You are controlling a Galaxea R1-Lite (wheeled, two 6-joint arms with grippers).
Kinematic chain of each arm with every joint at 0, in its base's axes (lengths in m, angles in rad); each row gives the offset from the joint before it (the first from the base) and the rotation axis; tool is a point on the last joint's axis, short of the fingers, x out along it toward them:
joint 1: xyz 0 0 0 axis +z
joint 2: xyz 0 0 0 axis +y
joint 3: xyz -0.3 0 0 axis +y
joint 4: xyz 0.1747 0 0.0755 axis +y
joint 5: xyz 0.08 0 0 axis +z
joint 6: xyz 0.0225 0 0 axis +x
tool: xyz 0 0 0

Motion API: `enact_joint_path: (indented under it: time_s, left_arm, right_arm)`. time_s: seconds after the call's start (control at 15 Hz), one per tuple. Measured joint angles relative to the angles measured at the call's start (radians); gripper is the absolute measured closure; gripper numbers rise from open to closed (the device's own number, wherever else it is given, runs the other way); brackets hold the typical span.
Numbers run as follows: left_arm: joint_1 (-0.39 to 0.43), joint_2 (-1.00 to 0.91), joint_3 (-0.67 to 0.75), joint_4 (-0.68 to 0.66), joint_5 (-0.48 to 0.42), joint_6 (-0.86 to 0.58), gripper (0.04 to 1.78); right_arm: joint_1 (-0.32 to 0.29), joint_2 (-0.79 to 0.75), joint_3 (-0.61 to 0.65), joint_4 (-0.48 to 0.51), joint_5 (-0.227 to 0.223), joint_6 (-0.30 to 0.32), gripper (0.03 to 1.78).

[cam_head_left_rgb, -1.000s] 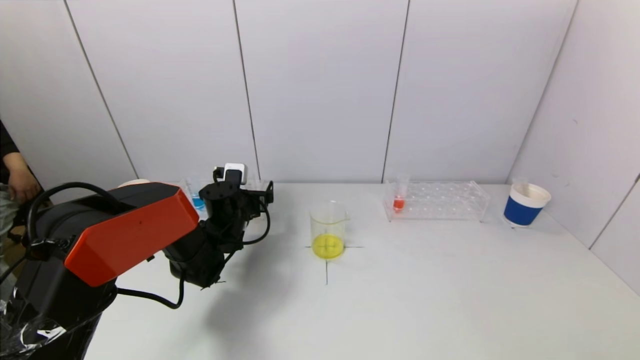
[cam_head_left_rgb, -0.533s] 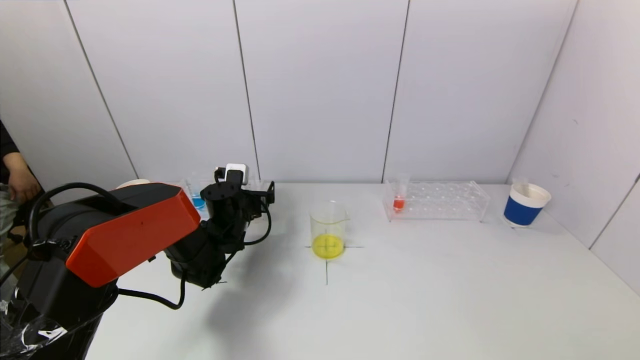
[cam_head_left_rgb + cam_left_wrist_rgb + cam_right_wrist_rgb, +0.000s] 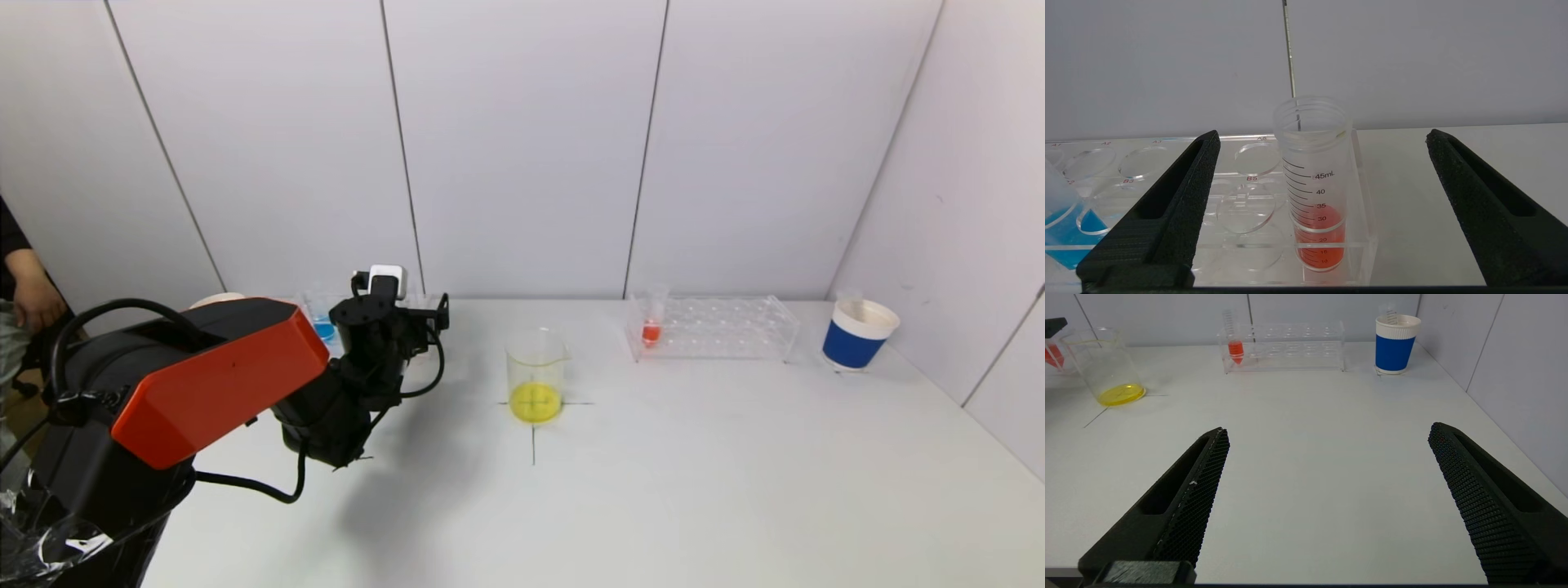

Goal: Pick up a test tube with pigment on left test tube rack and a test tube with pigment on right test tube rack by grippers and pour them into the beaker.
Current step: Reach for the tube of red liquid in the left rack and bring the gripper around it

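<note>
My left gripper (image 3: 1323, 136) is open and faces the clear left test tube rack (image 3: 1241, 245). A graduated tube with red-orange pigment (image 3: 1315, 196) stands upright in the rack's end hole, between the two fingers and touching neither. A tube with blue pigment (image 3: 1061, 228) stands further along the rack and also shows in the head view (image 3: 324, 328). The beaker (image 3: 536, 376) with yellow liquid sits mid-table. The right rack (image 3: 718, 328) holds a red tube (image 3: 651, 325). My right gripper (image 3: 1327, 430) is open and empty over bare table, out of the head view.
A blue and white paper cup (image 3: 859, 335) stands at the far right, by the side wall. The back wall runs close behind both racks. A person's hand (image 3: 33, 298) is at the far left edge. Black cross lines mark the table under the beaker.
My left gripper has stayed still at the left rack. Nothing else has moved either.
</note>
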Motion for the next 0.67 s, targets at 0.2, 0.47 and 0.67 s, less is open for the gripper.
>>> enact_joint_path:
  time_s: [0.2, 0.47, 0.67]
  left_arm:
    - [0.001, 0.003, -0.005, 0.000, 0.001, 0.000, 0.06]
    - [0.001, 0.003, -0.007, 0.000, 0.001, 0.000, 0.06]
    - [0.002, 0.004, -0.009, -0.001, 0.001, -0.001, 0.06]
  right_arm:
    - [0.000, 0.000, 0.000, 0.000, 0.000, 0.000, 0.04]
    - [0.000, 0.000, 0.000, 0.000, 0.000, 0.000, 0.04]
    - [0.000, 0.000, 0.000, 0.000, 0.000, 0.000, 0.04]
